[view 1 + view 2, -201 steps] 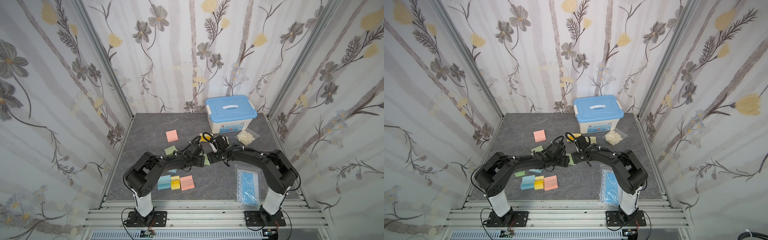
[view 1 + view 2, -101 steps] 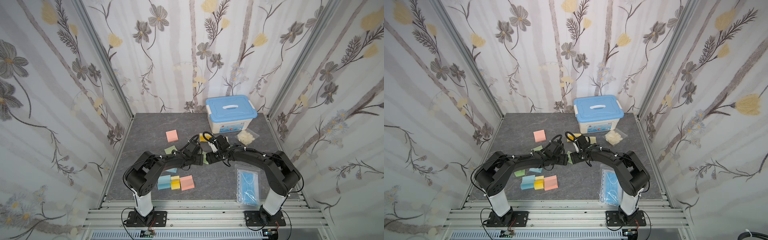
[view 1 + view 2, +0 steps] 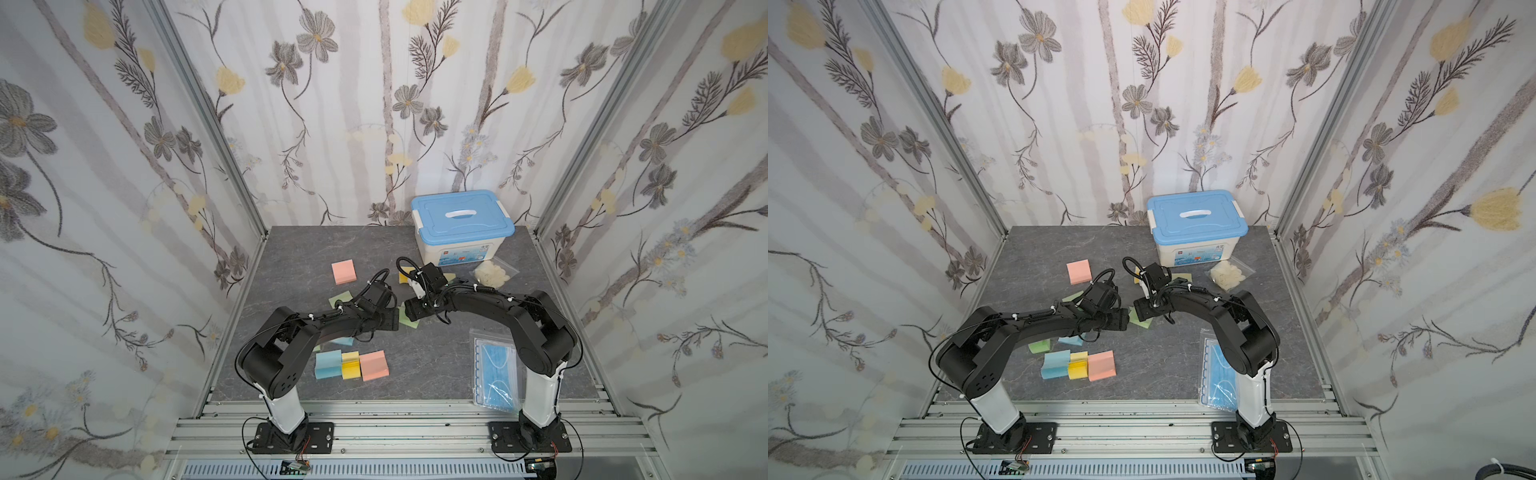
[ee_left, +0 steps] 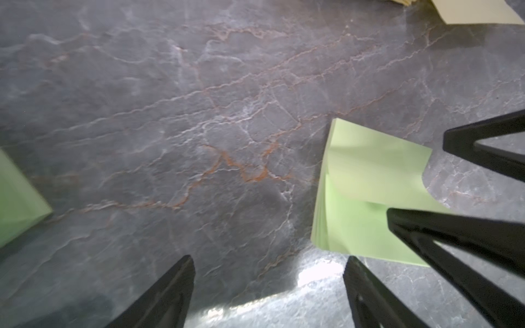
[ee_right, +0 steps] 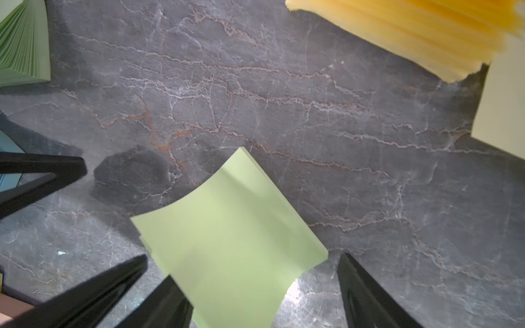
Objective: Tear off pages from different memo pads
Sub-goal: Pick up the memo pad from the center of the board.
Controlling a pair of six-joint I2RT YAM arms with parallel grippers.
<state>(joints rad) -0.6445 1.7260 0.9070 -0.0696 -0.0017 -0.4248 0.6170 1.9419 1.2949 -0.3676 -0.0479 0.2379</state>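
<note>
Top views, both, show a grey marbled table (image 3: 291, 257).

- One pink memo pad (image 3: 344, 272): back, left of centre, lying alone.
- Front row of three, side by side near the left arm's base: blue memo pad (image 3: 328, 365), small yellow memo pad (image 3: 350, 365), second pink memo pad (image 3: 374, 365).
- The left gripper (image 4: 268, 258): low over the table centre. Its jaws are spread wide with only bare table between them and nothing held. One finger is just beside a corner of the green pad.
- One green memo pad (image 4: 369, 198): centre of the table, between the two grippers. Its top page (image 5: 233, 227) is bowed upward.
- The right gripper (image 5: 255, 267): jaws wide apart, straddling the green pad. One finger is at the page's edge and the other stands clear of it, so no grip shows.
- One fanned yellow memo pad (image 5: 397, 34), with a pale yellow page (image 5: 502, 113) just beside it.
- One blue-lidded box (image 3: 461, 224): back right.
- One clear bag (image 3: 492, 272) of pale items: in front of the box.
- One bag of blue face masks (image 3: 494, 374): front right, beside the right arm's base.
</note>
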